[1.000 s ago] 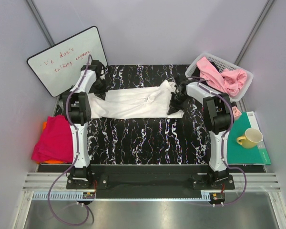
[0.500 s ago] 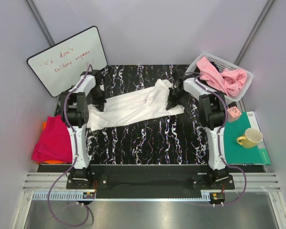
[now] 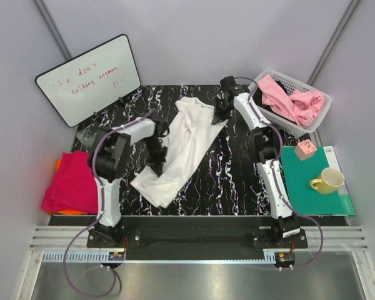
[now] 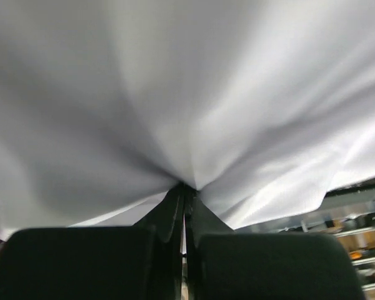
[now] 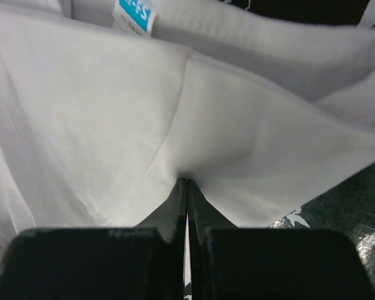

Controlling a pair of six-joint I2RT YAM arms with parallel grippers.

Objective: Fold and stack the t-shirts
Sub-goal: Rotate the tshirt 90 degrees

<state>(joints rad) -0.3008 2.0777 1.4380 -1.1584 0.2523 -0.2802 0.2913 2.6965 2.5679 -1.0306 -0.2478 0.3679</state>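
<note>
Across the middle of the black marbled table (image 3: 237,181), the white t-shirt (image 3: 186,134) is held on a slant. Its far end is taken by the right gripper (image 3: 222,110), and its near end trails past the left gripper (image 3: 157,161) toward the front edge. Both grippers are clamped on this cloth. In the left wrist view the jaws are pressed together, and white fabric fans out from the pinch. The same is seen in the right wrist view, where the blue neck label (image 5: 134,14) lies just beyond the pinch, so the collar end is judged to be the one taken by the right arm.

The two-point hold is judged to serve spreading: with the ends drawn apart, the garment can be pulled straight and laid flat before any fold is made. That has not yet been achieved, since the cloth is bunched and twisted along its length and no fold is seen.

Pink t-shirts (image 3: 294,100) are heaped in the white mesh basket (image 3: 292,127) at the far right, apparently awaiting their turn. A magenta-red t-shirt (image 3: 72,181) is laid at the left edge over an orange cloth (image 3: 58,165), probably where the stack is kept. Much of the task is therefore judged to remain.
</note>
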